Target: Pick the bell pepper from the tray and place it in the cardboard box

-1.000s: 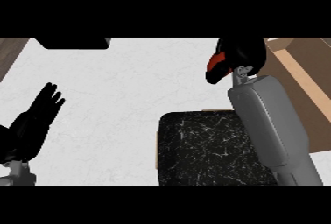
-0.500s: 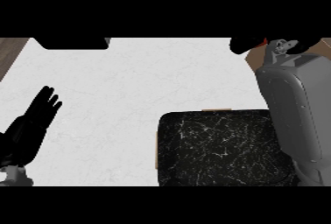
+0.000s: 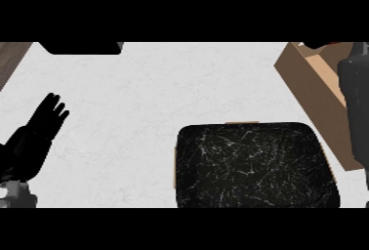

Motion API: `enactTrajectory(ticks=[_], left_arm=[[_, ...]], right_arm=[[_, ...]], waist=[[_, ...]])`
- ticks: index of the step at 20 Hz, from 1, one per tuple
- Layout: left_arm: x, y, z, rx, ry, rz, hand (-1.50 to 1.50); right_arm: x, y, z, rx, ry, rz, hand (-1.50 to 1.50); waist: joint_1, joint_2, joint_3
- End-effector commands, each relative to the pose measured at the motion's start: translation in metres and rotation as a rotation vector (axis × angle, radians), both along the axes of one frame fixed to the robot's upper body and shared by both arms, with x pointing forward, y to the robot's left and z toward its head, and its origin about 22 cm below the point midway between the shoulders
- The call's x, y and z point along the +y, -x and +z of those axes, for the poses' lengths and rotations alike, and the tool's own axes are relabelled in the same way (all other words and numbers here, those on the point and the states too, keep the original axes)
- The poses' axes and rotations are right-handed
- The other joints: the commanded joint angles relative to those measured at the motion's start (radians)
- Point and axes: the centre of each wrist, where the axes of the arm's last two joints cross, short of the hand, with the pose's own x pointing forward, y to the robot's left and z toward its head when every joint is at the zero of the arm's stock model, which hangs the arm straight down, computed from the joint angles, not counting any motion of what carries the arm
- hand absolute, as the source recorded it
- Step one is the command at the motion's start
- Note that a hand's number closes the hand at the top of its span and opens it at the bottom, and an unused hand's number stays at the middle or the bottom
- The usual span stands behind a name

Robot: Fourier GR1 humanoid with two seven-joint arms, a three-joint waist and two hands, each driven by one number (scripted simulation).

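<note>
Presently, on the counter [image 3: 144,97]:

- Right forearm [image 3: 355,102]: runs along the right edge, over the cardboard box [image 3: 306,78]. A second ago it lay further in, above the tray's corner, so it has swung outward to the box.
- Right hand [image 3: 318,45]: only a dark sliver at the upper edge, above the box's far end, is taken to be it. Whether it is clamped or apart, I cannot tell.
- Bell pepper: only a sliver of its red shows at the upper edge, by the right hand. A second ago its red showed inside the right hand's curl, and half a second ago only a speck of it. It is judged to be either in that hand or down in the box past the view's edge; the pictures do not settle which.
- Tray [image 3: 252,166]: dark and marbled, at lower middle. No pepper lies on the part that shows, and its near edge is cut off.
- Cardboard box: open. Its inside shows only as a pale strip, with the right side hidden behind the forearm.
- Task standing: the pick looks done, and the release over the box is the step in hand.
- Left hand [image 3: 36,139]: at the left edge, fingers straight and apart, holding nothing. It is resting, much as before.
- Black object [image 3: 79,47]: at the top edge, cut off and not identifiable.
</note>
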Motion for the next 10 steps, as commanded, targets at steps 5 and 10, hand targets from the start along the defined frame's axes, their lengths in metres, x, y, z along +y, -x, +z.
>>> enactTrajectory(ticks=[5,10], left_arm=[[0.005,-0.013,0.017,-0.004,-0.014,0.002,0.0],[-0.008,-0.002,0.005,0.008,-0.002,-0.014,0.0]], right_arm=[[-0.047,-0.01,-0.039,-0.013,0.018,0.011,1.5],[-0.077,-0.029,-0.05,0.007,-0.013,0.015,1.5]], waist=[[0.0,0.002,0.0],[0.009,0.003,0.0]])
